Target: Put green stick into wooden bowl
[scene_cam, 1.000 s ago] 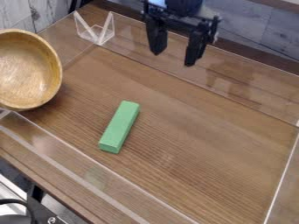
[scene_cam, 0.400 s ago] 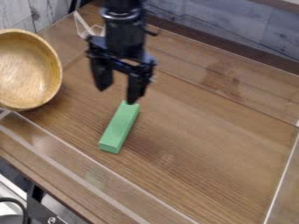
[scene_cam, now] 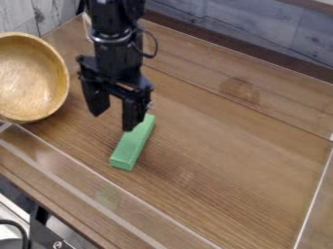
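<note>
The green stick (scene_cam: 131,145) lies flat on the wooden table, running from near left to far right. My gripper (scene_cam: 113,109) hangs just above its far end, slightly to the left. Its dark fingers (scene_cam: 131,109) stand apart, open, with nothing between them. The wooden bowl (scene_cam: 29,76) sits at the left edge of the table, empty as far as I can see, a short way left of the gripper.
A clear plastic wall (scene_cam: 78,165) runs along the front of the table and up its right side. A small clear stand (scene_cam: 89,26) sits at the back, partly behind the arm. Grey planks form the back wall.
The arm has swung from the back right to the left and down, coming to hang over the stick's far end. The jaws stayed open. Stick and bowl have not moved.
</note>
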Controlling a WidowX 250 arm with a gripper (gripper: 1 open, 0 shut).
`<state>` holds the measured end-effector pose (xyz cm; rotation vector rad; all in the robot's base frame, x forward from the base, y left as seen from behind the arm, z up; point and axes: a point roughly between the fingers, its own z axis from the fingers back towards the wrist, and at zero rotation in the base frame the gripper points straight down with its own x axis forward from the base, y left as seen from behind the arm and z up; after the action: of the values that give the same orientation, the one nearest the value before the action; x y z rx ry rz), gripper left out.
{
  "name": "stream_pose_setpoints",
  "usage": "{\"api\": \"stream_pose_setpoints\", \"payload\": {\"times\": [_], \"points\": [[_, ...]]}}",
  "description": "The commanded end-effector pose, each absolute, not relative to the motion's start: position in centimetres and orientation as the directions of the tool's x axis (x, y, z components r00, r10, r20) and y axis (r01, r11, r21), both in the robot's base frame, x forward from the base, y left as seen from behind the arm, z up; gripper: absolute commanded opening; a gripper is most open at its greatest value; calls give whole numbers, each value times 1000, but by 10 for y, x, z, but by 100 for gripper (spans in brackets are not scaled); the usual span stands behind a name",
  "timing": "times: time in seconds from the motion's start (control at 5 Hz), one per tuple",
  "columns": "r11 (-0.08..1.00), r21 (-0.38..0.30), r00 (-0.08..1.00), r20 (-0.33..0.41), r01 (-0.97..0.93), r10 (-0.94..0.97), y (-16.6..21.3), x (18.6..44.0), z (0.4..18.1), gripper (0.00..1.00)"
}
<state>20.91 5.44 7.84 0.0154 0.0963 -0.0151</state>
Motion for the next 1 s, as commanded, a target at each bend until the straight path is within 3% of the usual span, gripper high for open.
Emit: {"api": "stream_pose_setpoints", "payload": {"times": [0.0, 0.8], "points": [[999, 31, 999, -42, -15, 16, 55, 211, 80, 100], [996, 19, 996, -19, -84, 85, 46, 214, 52, 100]]}}
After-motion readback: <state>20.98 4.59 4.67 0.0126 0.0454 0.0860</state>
